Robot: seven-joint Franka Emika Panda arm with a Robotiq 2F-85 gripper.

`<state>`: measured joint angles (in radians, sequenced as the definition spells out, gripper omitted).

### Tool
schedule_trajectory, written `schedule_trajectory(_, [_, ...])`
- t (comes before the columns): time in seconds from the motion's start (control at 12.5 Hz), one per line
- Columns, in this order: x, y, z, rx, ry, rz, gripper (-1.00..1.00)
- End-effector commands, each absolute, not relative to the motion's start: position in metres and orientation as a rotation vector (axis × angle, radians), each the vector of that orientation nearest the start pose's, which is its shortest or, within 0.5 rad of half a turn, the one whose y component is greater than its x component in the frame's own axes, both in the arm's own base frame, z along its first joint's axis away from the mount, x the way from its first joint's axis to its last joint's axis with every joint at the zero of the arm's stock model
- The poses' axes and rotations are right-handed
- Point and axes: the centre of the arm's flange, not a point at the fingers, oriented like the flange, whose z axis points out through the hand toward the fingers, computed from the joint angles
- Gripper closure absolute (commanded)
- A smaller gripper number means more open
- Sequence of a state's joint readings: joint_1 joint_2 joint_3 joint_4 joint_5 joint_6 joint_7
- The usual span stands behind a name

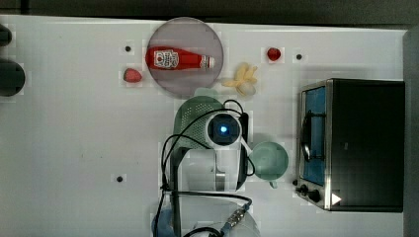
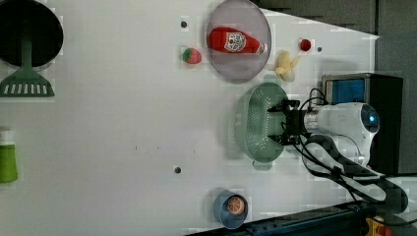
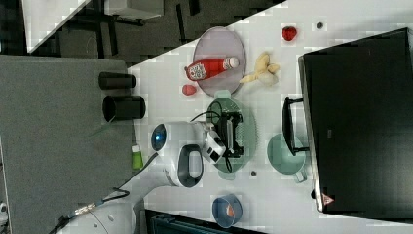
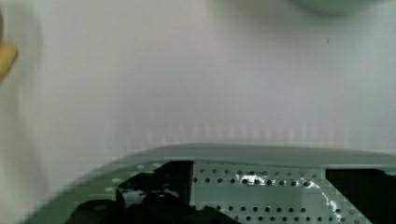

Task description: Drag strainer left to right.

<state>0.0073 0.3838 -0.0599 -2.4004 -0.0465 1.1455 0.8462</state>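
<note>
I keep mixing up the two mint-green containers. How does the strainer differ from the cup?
The strainer is oval and plainly larger; the cup is round and smaller. The strainer's surface is dotted with small holes; the cup's walls look smooth. The open claw sits over the strainer, while the cup stands free beside the black oven. Both are pale mint green and sit open side up on the white table.

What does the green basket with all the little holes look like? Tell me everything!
The pale mint-green oval plastic strainer sits upright on the white table, open side up. Tiny holes dot its walls and floor, and small tabs stick out from its rim at both ends. The robot's black gripper reaches into it with fingers spread open. In the left view it lies just below the round grey plate.
</note>
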Motion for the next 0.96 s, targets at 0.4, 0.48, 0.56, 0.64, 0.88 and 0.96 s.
schedule_trajectory(0.4, [0.486,-0.072,0.160,-2.312,2.271,0.008,-1.00])
schedule_trajectory(0.48, [0.486,-0.078,0.161,-2.322,2.261,-0.001,-1.00])
schedule_trajectory(0.56, [0.486,-0.081,0.161,-2.322,2.261,-0.007,-1.00])
schedule_trajectory(0.64, [0.488,-0.082,0.163,-2.322,2.250,-0.023,-1.00])
schedule_trajectory(0.88, [0.496,-0.056,0.187,-2.454,2.065,-0.017,-1.00])
schedule_trajectory(0.96, [0.502,-0.047,0.210,-2.507,1.961,-0.046,-1.00])
